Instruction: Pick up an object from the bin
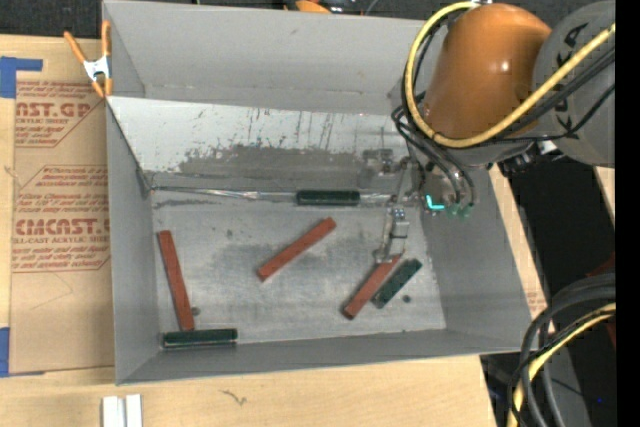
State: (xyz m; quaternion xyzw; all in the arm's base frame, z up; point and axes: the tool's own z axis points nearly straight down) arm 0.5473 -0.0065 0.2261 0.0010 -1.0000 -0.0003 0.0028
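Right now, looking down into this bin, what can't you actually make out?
1. Camera view: whether the pincer touches the red-brown bar beneath it. Its tip is too small and overlaps the bar.
2. Camera view: the far right corner of the bin, hidden behind the arm's orange cover.
3. Camera view: whether that bar rests on the dark bar beside it or merely against it. They are too small to tell.

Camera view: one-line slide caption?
Arm low over adjacent red bar and dark green bar, right side of bin.
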